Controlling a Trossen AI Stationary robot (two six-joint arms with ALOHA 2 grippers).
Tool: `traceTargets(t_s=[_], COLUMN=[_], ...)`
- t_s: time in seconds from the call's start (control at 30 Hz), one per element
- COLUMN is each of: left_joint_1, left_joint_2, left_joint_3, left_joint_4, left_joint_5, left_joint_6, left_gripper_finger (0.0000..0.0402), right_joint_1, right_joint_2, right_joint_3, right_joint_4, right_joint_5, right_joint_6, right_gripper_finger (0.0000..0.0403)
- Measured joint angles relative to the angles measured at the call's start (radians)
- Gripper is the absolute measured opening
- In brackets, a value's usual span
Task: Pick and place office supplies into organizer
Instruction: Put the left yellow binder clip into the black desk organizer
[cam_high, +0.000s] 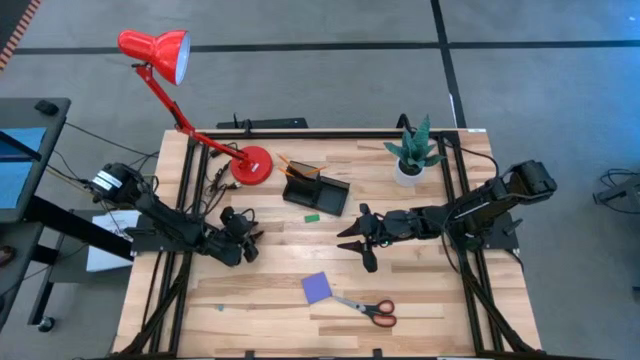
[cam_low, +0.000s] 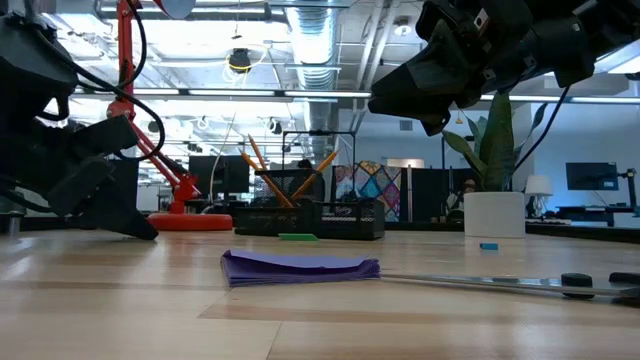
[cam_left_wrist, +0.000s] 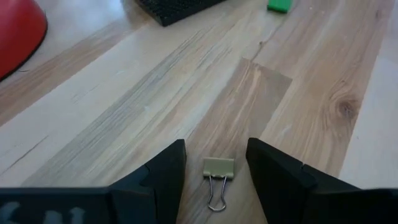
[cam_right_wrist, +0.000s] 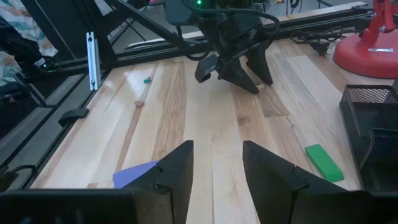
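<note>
A small olive binder clip (cam_left_wrist: 217, 168) lies flat on the wooden table, its wire handles pointing back at my left gripper (cam_left_wrist: 216, 144). That gripper is open and low over the table's left side (cam_high: 243, 236), one finger on each side of the clip, with a gap to both. My right gripper (cam_right_wrist: 217, 148) hangs open and empty above the table's middle right (cam_high: 356, 244). The black organizer (cam_high: 316, 191) at the far middle holds orange pencils (cam_low: 262, 172). A green eraser (cam_high: 312, 214) lies just in front of it. The purple notepad (cam_high: 317, 287) and red-handled scissors (cam_high: 371, 310) lie near the front edge.
A red desk lamp stands with its round base (cam_high: 252, 164) left of the organizer. A potted plant (cam_high: 412, 156) is at the far right. Black frame rails (cam_high: 168, 250) run along both table sides. Bare wood lies between the two grippers.
</note>
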Motion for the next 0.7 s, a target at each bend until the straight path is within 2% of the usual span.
traceTargets(t_s=[0.13, 0.4, 0.7], left_joint_1=[0.0, -0.004, -0.005], left_joint_2=[0.007, 0.011, 0.014], left_joint_3=[-0.001, -0.003, 0.008], left_joint_4=[0.011, 0.028, 0.077], left_joint_5=[0.004, 0.006, -0.015], left_joint_6=[-0.007, -0.045, -0.033], left_gripper_finger=[0.015, 0.0041, 0.0036], right_joint_1=[0.0, 0.0, 0.0], right_joint_2=[0.0, 0.0, 0.0], right_joint_3=[0.0, 0.0, 0.0], right_joint_4=[0.0, 0.0, 0.0], right_joint_5=[0.0, 0.0, 0.0], right_joint_6=[0.0, 0.0, 0.0], right_gripper_finger=[0.0134, 0.0134, 0.0134])
